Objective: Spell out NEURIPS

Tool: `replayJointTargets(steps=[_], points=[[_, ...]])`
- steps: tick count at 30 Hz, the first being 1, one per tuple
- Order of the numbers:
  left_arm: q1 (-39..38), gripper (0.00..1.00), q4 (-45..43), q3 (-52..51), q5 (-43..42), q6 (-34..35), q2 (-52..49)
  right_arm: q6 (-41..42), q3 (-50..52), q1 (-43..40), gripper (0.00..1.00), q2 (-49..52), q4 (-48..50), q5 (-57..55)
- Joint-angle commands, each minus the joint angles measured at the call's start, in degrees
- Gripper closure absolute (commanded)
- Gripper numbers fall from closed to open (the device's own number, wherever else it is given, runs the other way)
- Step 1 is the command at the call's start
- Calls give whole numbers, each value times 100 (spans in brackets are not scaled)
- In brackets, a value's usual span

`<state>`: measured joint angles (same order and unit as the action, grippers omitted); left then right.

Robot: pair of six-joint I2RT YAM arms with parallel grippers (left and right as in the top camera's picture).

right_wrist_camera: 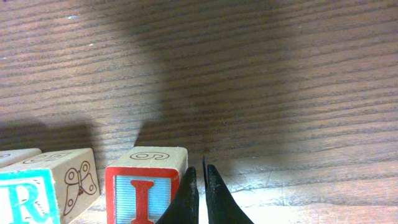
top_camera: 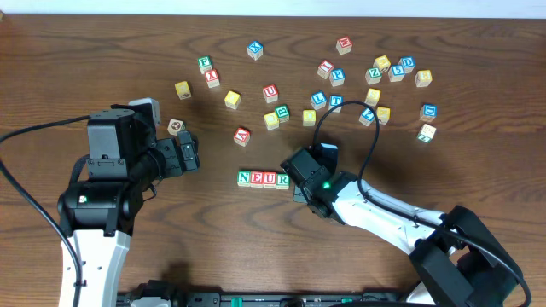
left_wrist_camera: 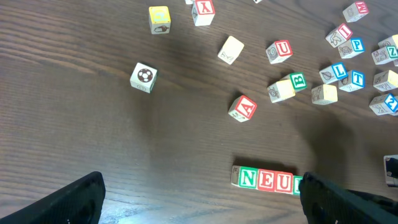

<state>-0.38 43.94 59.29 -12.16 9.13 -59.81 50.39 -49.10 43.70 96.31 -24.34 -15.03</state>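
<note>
Four cubes reading N, E, U, R [top_camera: 263, 178] stand in a row at the table's middle; the left wrist view shows N, E, U [left_wrist_camera: 267, 180]. In the right wrist view the R cube [right_wrist_camera: 25, 198] is at the left, and a red-framed I cube [right_wrist_camera: 144, 190] stands just right of it with a thin gap. My right gripper [right_wrist_camera: 202, 186] is shut and empty, its fingertips against the I cube's right side. Overhead, that gripper [top_camera: 299, 173] covers the I cube. My left gripper [top_camera: 189, 153] hangs open and empty left of the row, also seen in the left wrist view [left_wrist_camera: 202, 180]. A blue P cube [top_camera: 338, 76] lies loose at the back.
Many loose letter cubes are scattered across the back and right [top_camera: 375, 85]. A red A cube [top_camera: 242, 135] and a soccer-ball cube [top_camera: 176, 126] lie nearer the row. The right arm's black cable [top_camera: 368, 141] loops above the table behind the gripper.
</note>
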Motion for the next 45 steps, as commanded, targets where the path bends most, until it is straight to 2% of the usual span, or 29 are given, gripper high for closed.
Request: replayJointTargets(steps=[1,45], points=[[33,2,17,160,-70,-52,-4,-79,22,39,99,39,26,-90],[33,2,17,160,-70,-52,-4,-76,22,66,99,39,337,166]])
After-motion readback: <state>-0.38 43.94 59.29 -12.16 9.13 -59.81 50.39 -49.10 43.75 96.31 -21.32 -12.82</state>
